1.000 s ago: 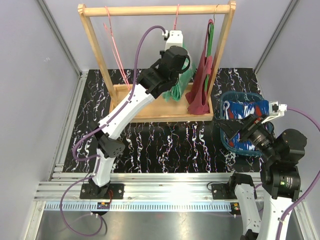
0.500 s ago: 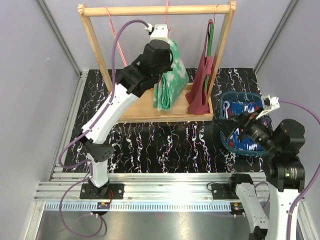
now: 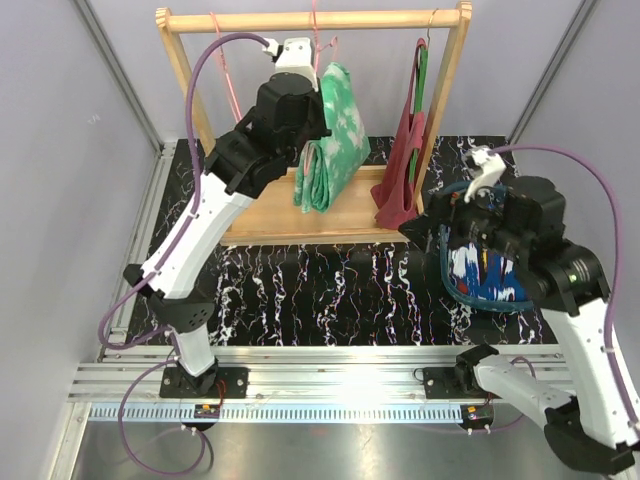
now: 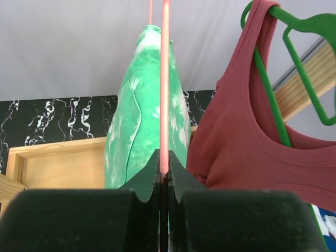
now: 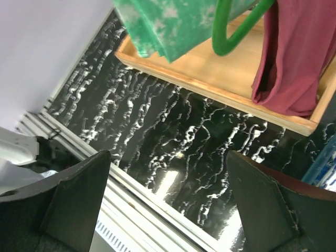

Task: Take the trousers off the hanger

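The green trousers [image 3: 335, 130] with white marbling hang folded over a pink hanger [image 3: 314, 25] under the wooden rail. My left gripper [image 3: 316, 100] is shut on that hanger's thin pink rod [image 4: 165, 105], with the green trousers [image 4: 142, 121] just behind it. The dark blue patterned trousers [image 3: 482, 275] lie in the blue basket [image 3: 515, 303]. Above the mat, beside the rack's right end, my right gripper [image 3: 428, 222] stands open, its jaws wide apart with nothing between them [image 5: 168, 205]. The lower end of the green trousers [image 5: 168, 26] shows at the top of the right wrist view.
A maroon tank top [image 3: 403, 170] hangs on a green hanger [image 4: 294, 63] at the rack's right post. A bare pink hanger [image 3: 226, 75] hangs at the left. The rack's wooden base [image 3: 270, 215] stands on the black marbled mat [image 3: 330, 290].
My left arm has lifted the hanger with the green trousers up and leftward. My right arm has swung left toward the rack, still open.
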Robot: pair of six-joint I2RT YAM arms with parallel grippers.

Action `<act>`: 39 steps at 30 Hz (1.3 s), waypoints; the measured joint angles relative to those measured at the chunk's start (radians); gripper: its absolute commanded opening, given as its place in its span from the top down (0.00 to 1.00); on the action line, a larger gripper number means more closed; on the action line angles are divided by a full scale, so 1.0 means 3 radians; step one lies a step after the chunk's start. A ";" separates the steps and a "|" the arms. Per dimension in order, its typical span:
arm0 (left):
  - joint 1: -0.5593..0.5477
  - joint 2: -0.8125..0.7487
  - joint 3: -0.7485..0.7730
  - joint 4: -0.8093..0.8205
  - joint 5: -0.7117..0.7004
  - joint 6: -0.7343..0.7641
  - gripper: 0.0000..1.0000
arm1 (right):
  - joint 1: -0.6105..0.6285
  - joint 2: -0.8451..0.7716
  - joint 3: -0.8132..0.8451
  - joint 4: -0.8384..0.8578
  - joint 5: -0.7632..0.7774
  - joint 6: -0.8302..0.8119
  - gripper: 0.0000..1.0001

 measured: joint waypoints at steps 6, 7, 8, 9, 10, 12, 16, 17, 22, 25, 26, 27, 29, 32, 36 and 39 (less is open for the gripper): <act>-0.0178 -0.0515 -0.0435 -0.0045 -0.0039 -0.0092 1.00 | 0.0374 0.0271 0.0139 -0.0034 0.0445 -0.0131 0.01; -0.0225 -0.0609 -0.0515 -0.0050 -0.0045 -0.0108 1.00 | 0.0407 0.0282 0.0139 -0.0022 0.0486 -0.0142 0.00; -0.0287 -0.0725 -0.0608 -0.0053 -0.0052 -0.0135 1.00 | 0.0441 0.0284 0.0139 -0.0005 0.0525 -0.0145 0.01; -0.0343 -0.0838 -0.0693 -0.0043 -0.0062 -0.0160 1.00 | 0.0516 0.0280 0.0139 0.0032 0.0586 -0.0146 0.01; -0.0401 -0.0955 -0.0799 -0.0033 -0.0069 -0.0189 1.00 | 0.0589 0.0273 0.0137 0.0076 0.0627 -0.0146 0.01; -0.0557 -0.1222 -0.1108 0.0084 -0.0126 -0.0234 1.00 | 0.0791 0.0266 0.0131 0.0186 0.0729 -0.0144 0.01; -0.0871 -0.1612 -0.1631 0.0340 -0.0397 -0.0383 1.00 | 0.1428 0.0266 0.0025 0.0501 0.1186 -0.0164 0.00; -0.0937 -0.1671 -0.1727 0.0375 -0.0460 -0.0422 1.00 | 0.1607 0.0277 -0.0018 0.0575 0.1334 -0.0186 0.00; -0.1245 -0.1846 -0.2160 0.0622 -0.0863 -0.0652 1.00 | 0.2527 0.0337 -0.0342 0.1073 0.2094 -0.0362 0.01; -0.1378 -0.1840 -0.2234 0.0680 -0.1073 -0.0749 1.00 | 0.3038 0.0429 -0.0571 0.1474 0.2702 -0.0581 0.04; -0.1418 -0.1836 -0.2234 0.0680 -0.1137 -0.0779 1.00 | 0.3180 0.0482 -0.0638 0.1623 0.2922 -0.0699 0.07; -0.1452 -0.1836 -0.2234 0.0683 -0.1188 -0.0815 1.00 | 0.3274 0.0538 -0.0684 0.1754 0.3095 -0.0788 0.07; -0.1509 -0.1837 -0.2234 0.0715 -0.1282 -0.0879 1.00 | 0.3440 0.0671 -0.0799 0.2117 0.3464 -0.1005 0.07; -0.1558 -0.1837 -0.2227 0.0725 -0.1394 -0.0963 1.00 | 0.3491 0.0786 -0.0993 0.2616 0.3845 -0.1294 0.08; -0.1586 -0.1843 -0.2216 0.0726 -0.1461 -0.1080 1.00 | 0.3491 0.0820 -0.1164 0.3080 0.4136 -0.1587 0.09; -0.1586 -0.1864 -0.2214 0.0730 -0.1481 -0.1151 1.00 | 0.3478 0.0849 -0.1225 0.3351 0.4246 -0.1740 0.10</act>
